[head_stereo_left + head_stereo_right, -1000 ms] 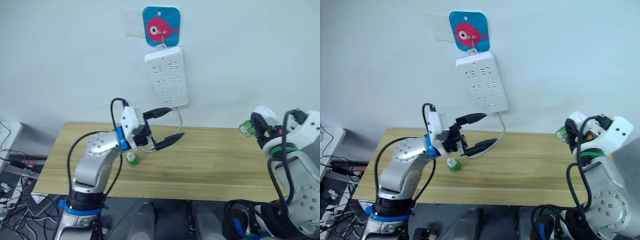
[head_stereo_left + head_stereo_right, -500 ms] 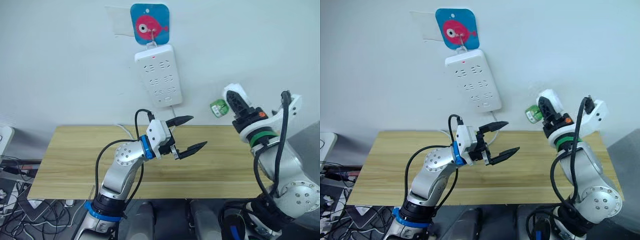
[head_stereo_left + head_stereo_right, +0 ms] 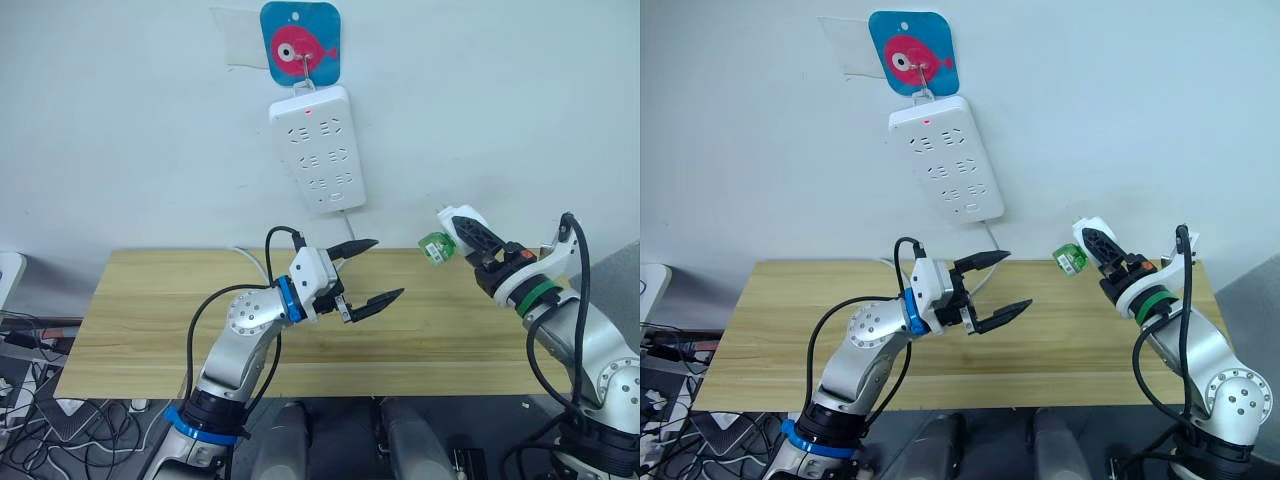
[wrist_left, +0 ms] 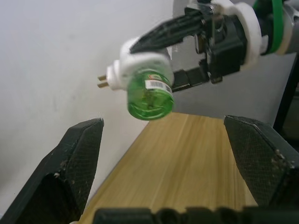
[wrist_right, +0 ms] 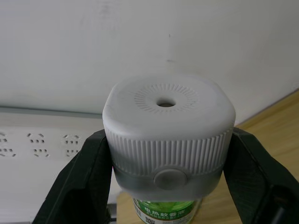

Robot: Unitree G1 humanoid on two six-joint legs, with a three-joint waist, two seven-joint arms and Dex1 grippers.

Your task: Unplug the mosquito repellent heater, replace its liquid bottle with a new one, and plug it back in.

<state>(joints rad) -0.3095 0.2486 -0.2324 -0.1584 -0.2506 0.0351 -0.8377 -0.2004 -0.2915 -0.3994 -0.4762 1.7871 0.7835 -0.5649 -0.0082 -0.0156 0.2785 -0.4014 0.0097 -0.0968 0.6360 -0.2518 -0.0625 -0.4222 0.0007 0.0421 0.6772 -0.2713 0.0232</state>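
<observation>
My right gripper is shut on the white mosquito repellent heater, holding it in the air above the table's far right, below and right of the power strip. A green liquid bottle is fitted into the heater; I cannot tell whether it is the new one. In the left wrist view the heater lies tilted, with its two prongs pointing at the wall and the bottle facing my left gripper. My left gripper hangs open over the middle of the table, some way left of the heater, holding nothing.
The white power strip hangs from a blue fish hook on the wall, its red light on and its sockets free. Its cord drops onto the wooden table. Cables lie on the floor at the left.
The camera shifted after the earliest frame. My right arm brought the heater up and in toward the wall, then lowered it a little. My left gripper moved down a little and stayed open.
</observation>
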